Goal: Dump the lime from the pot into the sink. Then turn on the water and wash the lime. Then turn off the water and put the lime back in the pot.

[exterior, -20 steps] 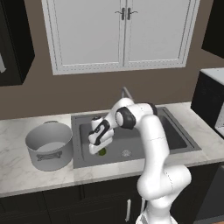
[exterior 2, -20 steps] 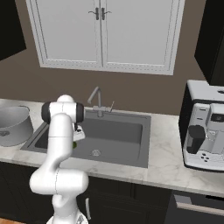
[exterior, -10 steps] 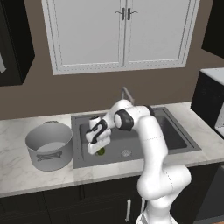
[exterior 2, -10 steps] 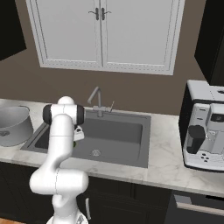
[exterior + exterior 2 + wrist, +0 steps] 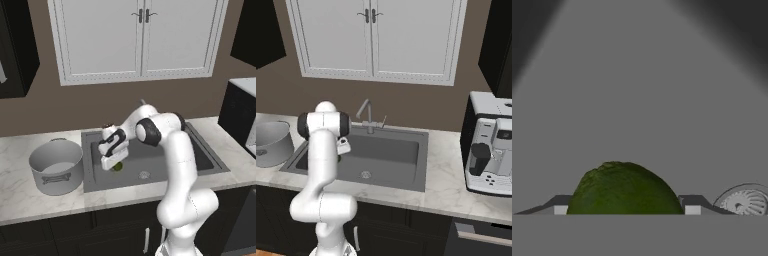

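With lime between jaws, gripper low inside sink.

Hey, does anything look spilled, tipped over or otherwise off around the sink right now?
Nothing stands out. The pot stands upright on the counter, and the lime sits between the gripper fingers down in the sink.

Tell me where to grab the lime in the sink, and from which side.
Grip the lime across its widest middle, coming straight down from above. It is small and round, held between the gripper fingers just off the flat floor of the sink. The end effector already brackets it, one finger on each side.
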